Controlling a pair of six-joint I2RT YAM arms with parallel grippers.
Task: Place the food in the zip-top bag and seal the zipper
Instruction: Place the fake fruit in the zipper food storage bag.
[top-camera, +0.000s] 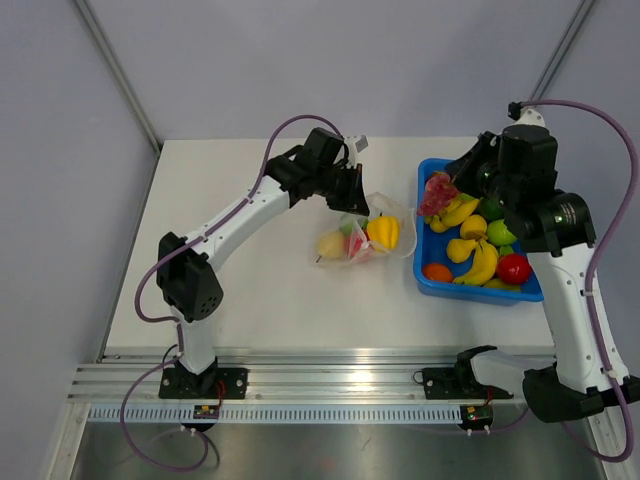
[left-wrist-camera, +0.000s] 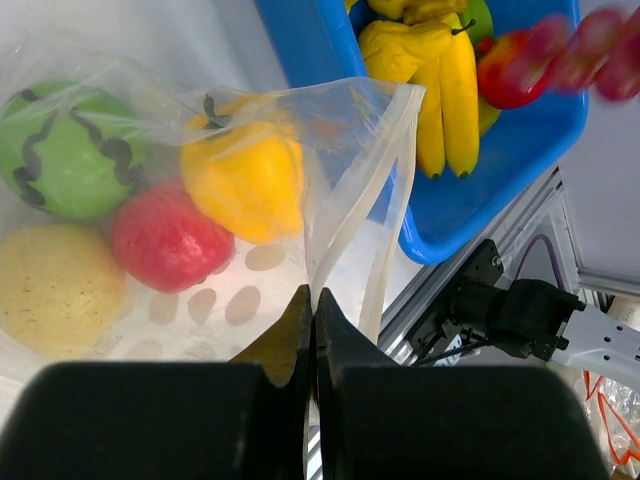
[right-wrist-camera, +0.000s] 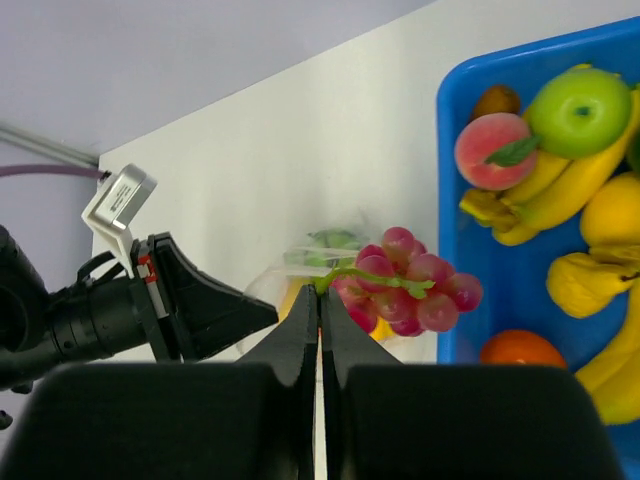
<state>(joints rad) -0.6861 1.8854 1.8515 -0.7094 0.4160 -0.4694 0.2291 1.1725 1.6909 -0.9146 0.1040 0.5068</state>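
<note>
Zip-top bag (left-wrist-camera: 330, 130) in left end effector (left-wrist-camera: 312, 300), grapes (right-wrist-camera: 410, 295) in right end effector (right-wrist-camera: 319, 300)

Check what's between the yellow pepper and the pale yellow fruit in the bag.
A red toy fruit lies between the yellow pepper and the pale yellow fruit, green watermelon just beyond. The left wrist view shows it.

The zip-top bag (top-camera: 362, 238) lies near the middle of the desk (top-camera: 260, 300), just left of the bin (top-camera: 421, 262), which sits by the right edge. In the bag, a bell pepper (top-camera: 383, 232) lies right of a watermelon (top-camera: 349, 227). The bin holds bananas (top-camera: 478, 262); grapes (top-camera: 437, 193) hang above its far left corner.
</note>
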